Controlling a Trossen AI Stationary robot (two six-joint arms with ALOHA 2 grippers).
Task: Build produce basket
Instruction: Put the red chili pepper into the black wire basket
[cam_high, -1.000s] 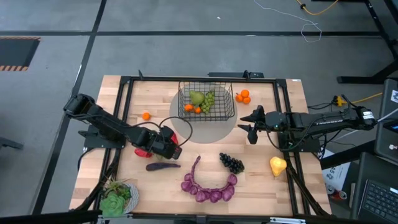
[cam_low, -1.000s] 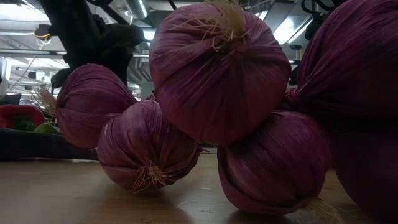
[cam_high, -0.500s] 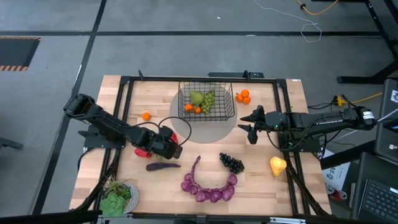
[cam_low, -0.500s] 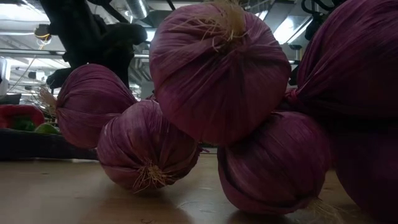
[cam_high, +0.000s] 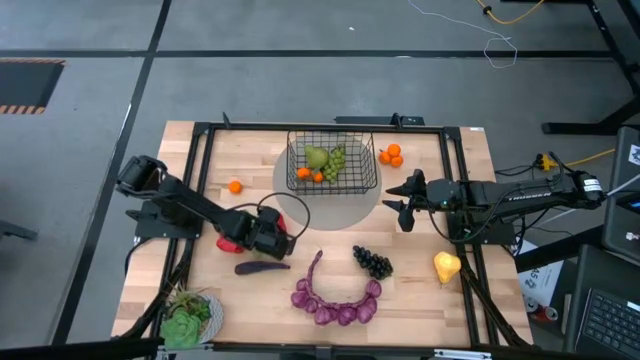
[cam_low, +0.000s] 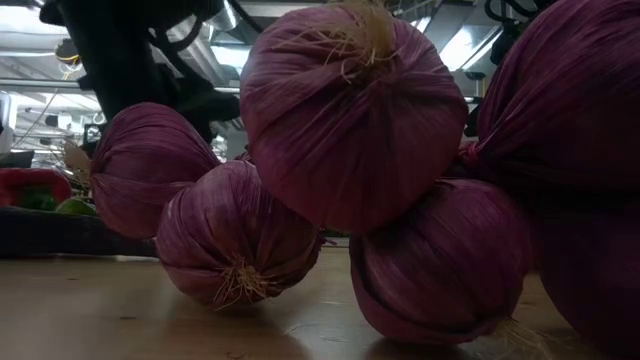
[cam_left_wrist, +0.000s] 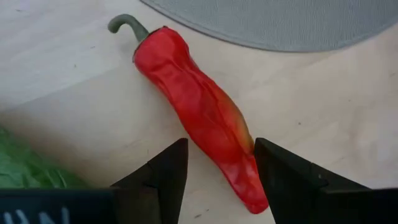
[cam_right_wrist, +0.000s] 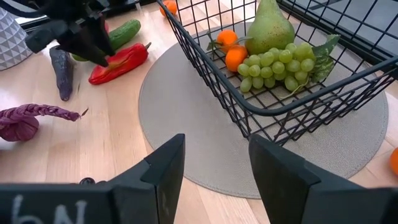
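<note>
The black wire basket (cam_high: 333, 160) stands on a grey round mat (cam_high: 330, 210) and holds a green pear (cam_right_wrist: 271, 25), green grapes (cam_right_wrist: 273, 65) and oranges (cam_right_wrist: 231, 50). A red pepper (cam_left_wrist: 199, 102) lies on the table left of the mat. My left gripper (cam_high: 272, 238) is open and low over it, with one finger on each side of the pepper's pointed end. My right gripper (cam_high: 400, 205) is open and empty, right of the mat. A cucumber (cam_right_wrist: 123, 31) and an aubergine (cam_high: 262, 267) lie near the pepper. My left gripper's fingers (cam_left_wrist: 165, 177) stand on either side of the red pepper's pointed end (cam_left_wrist: 239, 162), coming from above and lying across it. I cannot tell whether they touch it. The pepper lies flat on the table.
A purple string of onions (cam_high: 335, 300) lies near the front edge and fills the low view (cam_low: 350, 130). Dark grapes (cam_high: 372, 262), a yellow pear (cam_high: 446, 266), oranges (cam_high: 390, 155) beside the basket, one orange (cam_high: 235, 185) and a pot of green succulents are also on the table.
My left arm has leaned forward, and its gripper has come down a little toward the red pepper. The pepper has stayed where it was.
</note>
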